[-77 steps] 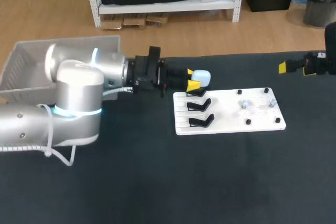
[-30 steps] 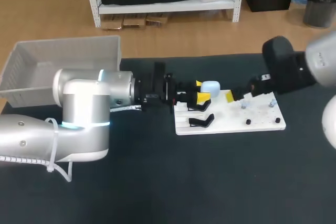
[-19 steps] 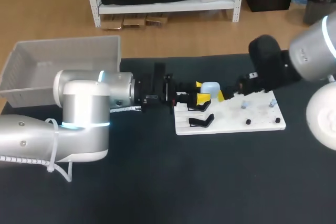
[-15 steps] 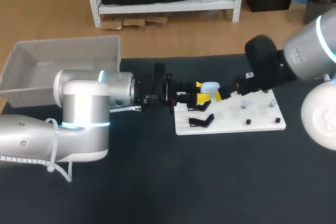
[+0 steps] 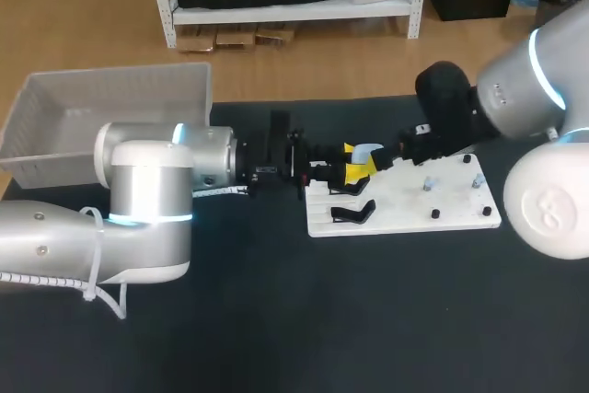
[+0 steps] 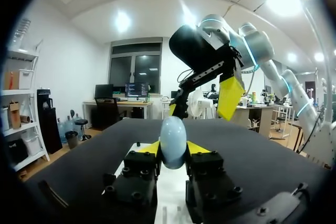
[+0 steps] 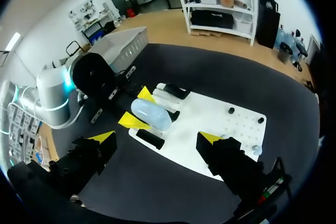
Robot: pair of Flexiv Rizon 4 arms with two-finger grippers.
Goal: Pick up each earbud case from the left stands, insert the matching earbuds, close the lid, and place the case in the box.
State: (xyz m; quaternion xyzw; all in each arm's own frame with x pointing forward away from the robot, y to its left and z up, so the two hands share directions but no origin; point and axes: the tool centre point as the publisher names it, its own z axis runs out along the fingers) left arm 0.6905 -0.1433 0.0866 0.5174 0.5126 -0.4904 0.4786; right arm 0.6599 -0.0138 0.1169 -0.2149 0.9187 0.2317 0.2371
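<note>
A pale blue earbud case [image 5: 366, 151] is held above the left end of the white board [image 5: 460, 207], and my left gripper [image 5: 350, 168] is shut on it. The left wrist view shows the case [image 6: 173, 142] upright between the yellow tips of the left gripper [image 6: 173, 151]. My right gripper [image 5: 386, 162] is open wide and sits close to the case on its right side. In the right wrist view the case [image 7: 150, 115] lies just ahead of the right gripper [image 7: 157, 141], in line with the gap between its fingers. Small earbuds [image 5: 429, 183] sit on the board's right part.
Three black stands [image 5: 352, 213] remain at the board's left end. A grey box [image 5: 110, 98] stands at the table's far left corner, behind my left arm. Black pegs [image 5: 435, 214] dot the right part of the board.
My right arm has swung in from the right toward the case and now sits beside it. The left arm and the case have moved a little to the right.
</note>
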